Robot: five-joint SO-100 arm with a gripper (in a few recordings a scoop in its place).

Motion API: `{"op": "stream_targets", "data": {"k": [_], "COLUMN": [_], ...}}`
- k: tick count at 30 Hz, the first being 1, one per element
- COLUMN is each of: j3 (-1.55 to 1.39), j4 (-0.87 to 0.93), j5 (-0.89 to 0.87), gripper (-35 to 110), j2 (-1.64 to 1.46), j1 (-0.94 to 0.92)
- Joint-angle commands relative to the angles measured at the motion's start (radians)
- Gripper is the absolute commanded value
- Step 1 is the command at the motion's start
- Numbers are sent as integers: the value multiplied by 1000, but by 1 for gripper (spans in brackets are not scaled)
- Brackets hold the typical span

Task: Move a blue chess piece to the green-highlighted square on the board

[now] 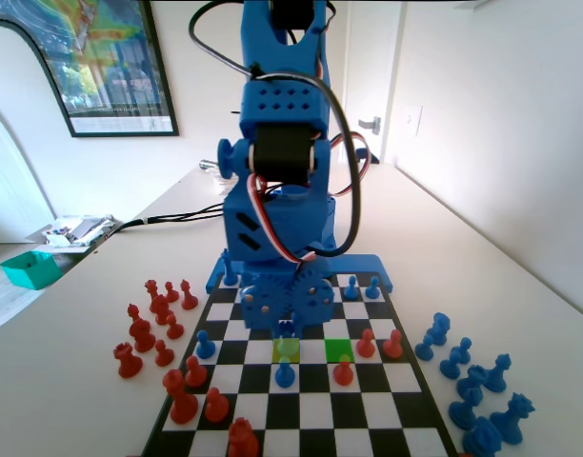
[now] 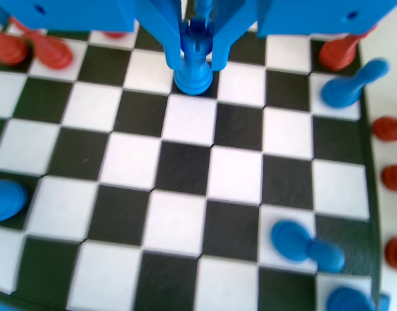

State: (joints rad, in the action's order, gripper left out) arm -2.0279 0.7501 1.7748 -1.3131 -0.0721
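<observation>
The small blue plastic chess piece with a notched, crown-like top (image 2: pixel 196 59) stands upright between the two blue fingers of the robot's gripper (image 2: pixel 197 55), which hang down from the top edge of the wrist view. Its top is wide and cut into short battlements, below it a narrow stem runs down to a round, flared foot, and the whole piece is the same glossy blue as the fingers on either side of it. The fingers are closed in to the width of the piece and press against its crown and stem from left and right. The foot appears to sit on or just above a dark square of the flat black-and-white chequered chessboard (image 2: pixel 185 162); whether it touches the surface cannot be told. In the fixed view the gripper (image 1: pixel 288 328) is low over the board's (image 1: pixel 301 405) far half, and the notched top of the piece (image 1: pixel 288 330) shows just under it, above the paler yellow-green square (image 1: pixel 286 349). The bright green-highlighted square (image 1: pixel 339 348) lies in the same row, one square apart to the right in this view, with a small red pawn (image 1: pixel 343 371) on the square just in front of it. A round-headed blue pawn (image 1: pixel 286 373) stands just in front of the yellow-green square. More red pieces (image 1: pixel 149 324) and blue pieces (image 1: pixel 472 381) stand off the board on the white worktop (image 1: pixel 72 362).
</observation>
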Motion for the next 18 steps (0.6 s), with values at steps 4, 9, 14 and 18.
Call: {"op": "stream_targets", "data": {"k": [4, 9, 14, 18], "j3": [46, 100, 126, 149], "j4": [91, 144, 155, 161], "j5": [-57, -112, -152, -178], "gripper": [1, 1, 1, 1], "j2": [-124, -126, -109, -69], "j1": [54, 97, 137, 164]}}
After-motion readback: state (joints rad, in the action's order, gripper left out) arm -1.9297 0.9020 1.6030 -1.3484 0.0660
